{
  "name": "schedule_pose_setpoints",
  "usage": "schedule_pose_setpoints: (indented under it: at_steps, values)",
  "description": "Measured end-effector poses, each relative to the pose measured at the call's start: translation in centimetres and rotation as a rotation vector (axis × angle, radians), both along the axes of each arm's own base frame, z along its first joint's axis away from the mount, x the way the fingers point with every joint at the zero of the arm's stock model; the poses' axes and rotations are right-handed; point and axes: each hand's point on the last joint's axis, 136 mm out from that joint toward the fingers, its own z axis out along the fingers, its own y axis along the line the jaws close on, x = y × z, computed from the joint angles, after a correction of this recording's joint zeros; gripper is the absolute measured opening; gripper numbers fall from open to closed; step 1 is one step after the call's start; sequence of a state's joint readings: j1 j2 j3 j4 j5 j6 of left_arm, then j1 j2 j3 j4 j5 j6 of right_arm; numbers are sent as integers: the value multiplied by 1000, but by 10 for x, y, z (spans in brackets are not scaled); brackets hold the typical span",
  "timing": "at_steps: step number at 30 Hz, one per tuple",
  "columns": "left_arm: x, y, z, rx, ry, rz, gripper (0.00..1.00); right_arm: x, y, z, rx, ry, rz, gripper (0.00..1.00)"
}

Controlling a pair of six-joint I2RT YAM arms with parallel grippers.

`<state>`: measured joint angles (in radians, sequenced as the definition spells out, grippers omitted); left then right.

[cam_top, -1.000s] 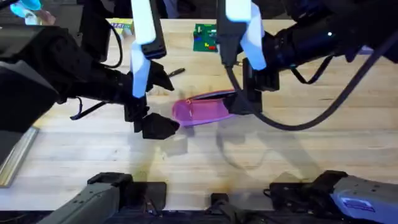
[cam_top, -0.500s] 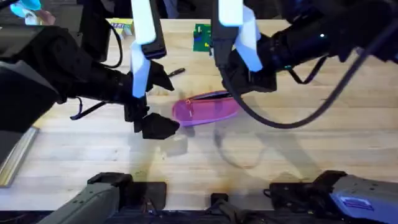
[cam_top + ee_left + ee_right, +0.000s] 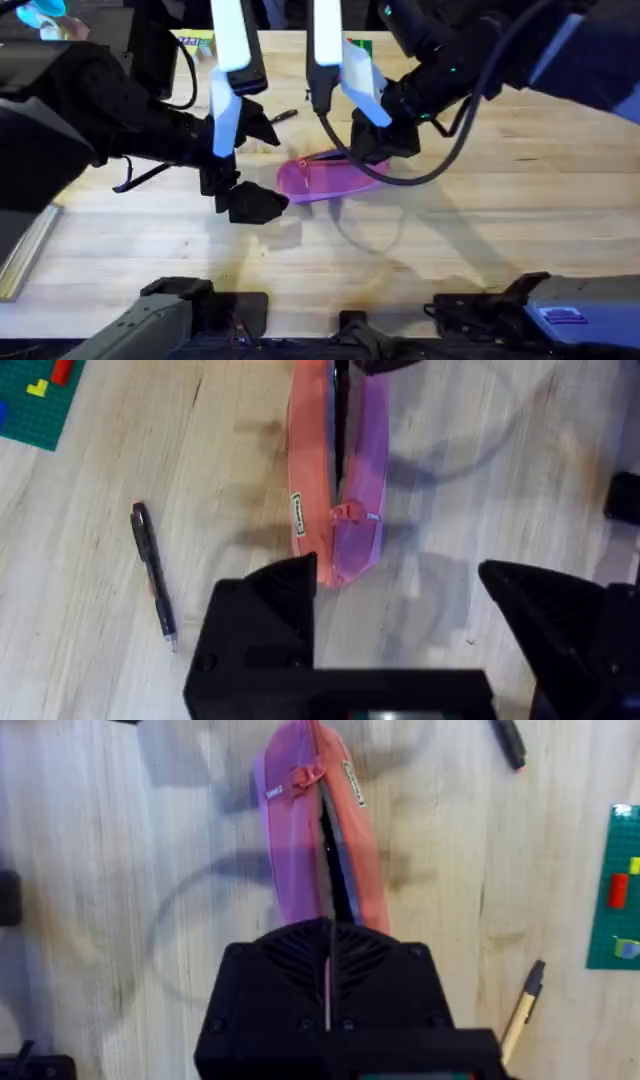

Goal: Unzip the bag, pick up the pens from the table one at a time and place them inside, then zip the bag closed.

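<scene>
The pink bag (image 3: 325, 178) lies across the middle of the table (image 3: 480, 240), its zipper gaping as a dark slit along most of its length (image 3: 295, 840). The zipper pull (image 3: 350, 513) sits near the bag's left end. My left gripper (image 3: 255, 205) is open at that end, its fingers well above the fabric (image 3: 355, 470). My right gripper (image 3: 365, 152) is shut and hangs over the bag's right part (image 3: 328, 935); whether it pinches fabric is hidden. The black pen (image 3: 283, 116) (image 3: 152, 575) lies behind the bag. The tan pen (image 3: 524, 1010) lies on the wood farther back.
A green building plate (image 3: 358, 45) (image 3: 622, 885) with small bricks rests at the table's back edge, a yellow item (image 3: 195, 40) to its left. The right arm's cable loops over the table to the bag's right. A metal bar (image 3: 25, 255) lies at the left edge.
The right arm has turned a little and lowered its gripper over the bag's right part. The left arm and the bag have stayed put.
</scene>
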<state>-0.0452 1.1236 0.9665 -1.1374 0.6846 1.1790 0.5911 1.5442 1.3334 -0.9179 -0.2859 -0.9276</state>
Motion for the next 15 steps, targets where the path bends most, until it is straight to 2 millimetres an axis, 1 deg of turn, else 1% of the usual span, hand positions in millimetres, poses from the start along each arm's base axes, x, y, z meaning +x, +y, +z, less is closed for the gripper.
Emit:
schedule_pose_setpoints:
  at_steps: [2, 3, 8, 11, 12, 13, 15]
  values:
    - [0, 0, 0, 0, 0, 0, 994, 2, 1, -5, -7, 10, 0, 30]
    - [0, 0, 0, 0, 0, 0, 994, 3, 2, -13, -19, 28, 0, 30]
    - [0, 0, 0, 0, 0, 0, 994, 8, 5, -23, -27, 40, 0, 30]
    - [0, 0, 0, 0, 0, 0, 994, 17, 12, -39, -30, 47, 1, 30]
    - [0, 0, 0, 0, 0, 0, 993, 17, 12, -41, -32, 54, 1, 30]
    - [0, 0, 0, 0, 0, 0, 993, 17, 13, -49, -42, 75, 2, 29]
    - [0, 0, 0, 0, 0, 0, 993, 18, 13, -55, -50, 87, 3, 29]
